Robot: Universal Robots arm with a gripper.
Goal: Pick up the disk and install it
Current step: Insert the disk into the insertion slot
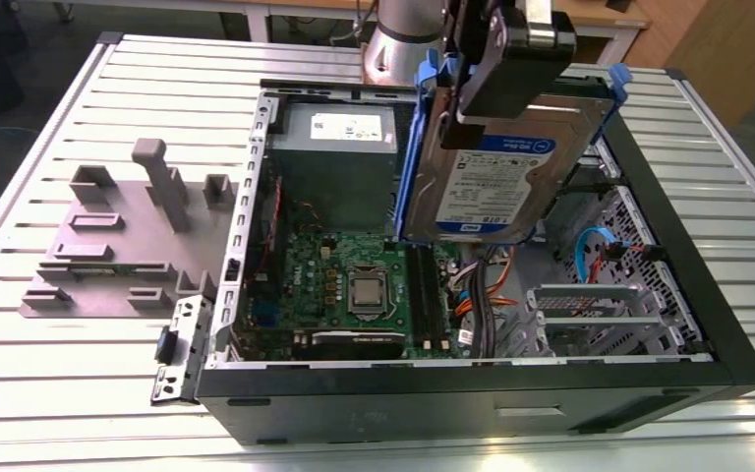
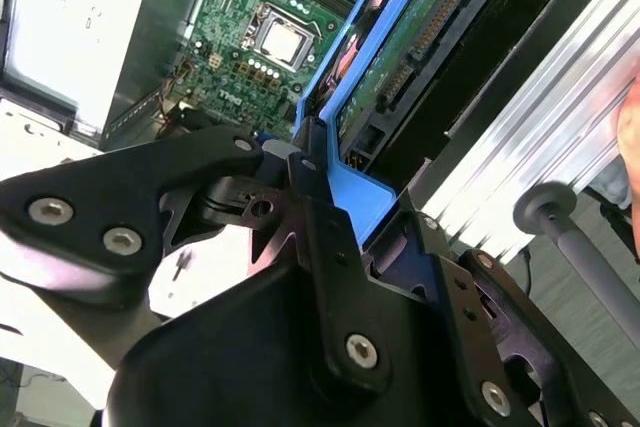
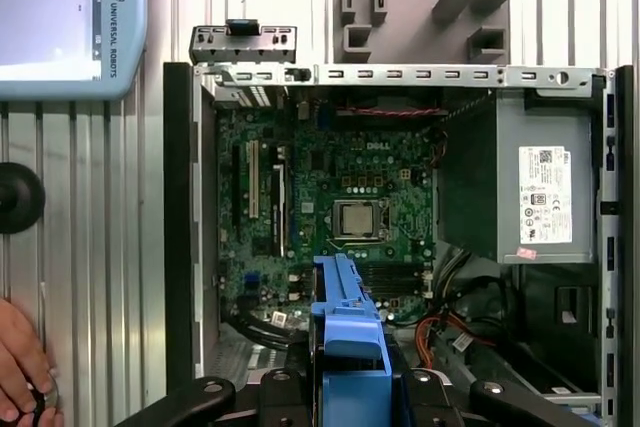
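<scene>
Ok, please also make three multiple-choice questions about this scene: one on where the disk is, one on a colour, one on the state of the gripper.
1. Where is the disk?
A) flat on the floor
B) in the air above the open computer case
C) inside a closed box

2. What colour is the frame around the disk?
A) red
B) yellow
C) blue

3. How is the gripper?
A) shut on the disk
B) open and empty
C) shut on a screwdriver

Answers:
1 B, the exterior view shows it hanging over the case.
2 C, blue plastic edges the disk in both wrist views.
3 A, it clamps the disk's upper end.
</scene>
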